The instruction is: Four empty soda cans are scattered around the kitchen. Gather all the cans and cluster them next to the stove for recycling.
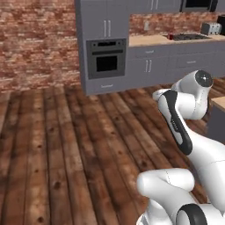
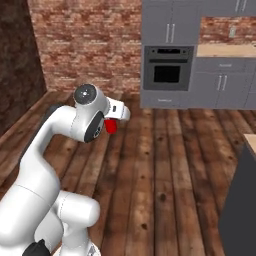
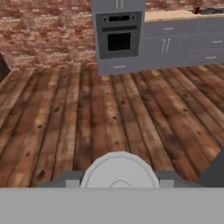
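My gripper (image 3: 119, 180) is shut on a red soda can (image 2: 111, 126). In the hand view the can's round silver-grey top (image 3: 119, 169) sits between my two fingers (image 3: 70, 177). The right base view has the can hanging under the white hand, over the wooden floor. The black stove (image 1: 189, 37) is set in the far counter at the upper right. Another red soda can (image 1: 170, 36) stands on the counter just left of it, and the hand view has that can (image 3: 197, 9) at its top right edge.
A grey wall oven (image 1: 106, 58) with a dark window stands in the tall cabinet ahead. Grey cabinets (image 1: 149, 66) run under the far counter, and a toaster (image 1: 211, 28) sits right of the stove. A counter corner (image 1: 218, 104) is close on my right. Open wooden floor (image 1: 66, 145) lies ahead.
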### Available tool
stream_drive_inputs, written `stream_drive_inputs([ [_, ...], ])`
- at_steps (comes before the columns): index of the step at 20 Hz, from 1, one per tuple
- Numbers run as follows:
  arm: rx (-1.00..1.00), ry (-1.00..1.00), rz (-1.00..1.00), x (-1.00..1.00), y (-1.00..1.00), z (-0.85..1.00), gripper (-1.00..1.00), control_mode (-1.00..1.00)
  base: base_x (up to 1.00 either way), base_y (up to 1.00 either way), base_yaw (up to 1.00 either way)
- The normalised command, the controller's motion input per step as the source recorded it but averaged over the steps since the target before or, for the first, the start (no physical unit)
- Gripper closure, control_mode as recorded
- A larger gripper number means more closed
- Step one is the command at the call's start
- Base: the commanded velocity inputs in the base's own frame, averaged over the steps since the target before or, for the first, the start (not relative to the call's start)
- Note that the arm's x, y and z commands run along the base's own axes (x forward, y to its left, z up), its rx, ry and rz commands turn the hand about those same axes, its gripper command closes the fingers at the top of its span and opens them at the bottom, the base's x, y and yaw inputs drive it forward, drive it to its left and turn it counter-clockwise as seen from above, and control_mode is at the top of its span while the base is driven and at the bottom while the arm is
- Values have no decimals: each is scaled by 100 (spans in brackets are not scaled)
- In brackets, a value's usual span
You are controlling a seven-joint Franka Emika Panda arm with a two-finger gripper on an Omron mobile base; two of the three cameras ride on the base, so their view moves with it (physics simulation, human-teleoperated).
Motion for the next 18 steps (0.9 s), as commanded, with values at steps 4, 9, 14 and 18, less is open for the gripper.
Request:
stream_drive_inputs([
  [4, 0, 0, 0, 0, 0, 0, 100, 100, 100, 8, -26],
  [9, 0, 0, 0, 0, 0, 0, 100, 100, 99, 43, -66],
  [14, 0, 0, 0, 0, 0, 0, 100, 100, 86, 64, -73],
  [18, 0, 0, 0, 0, 0, 0, 100, 100, 99, 95, -66],
])
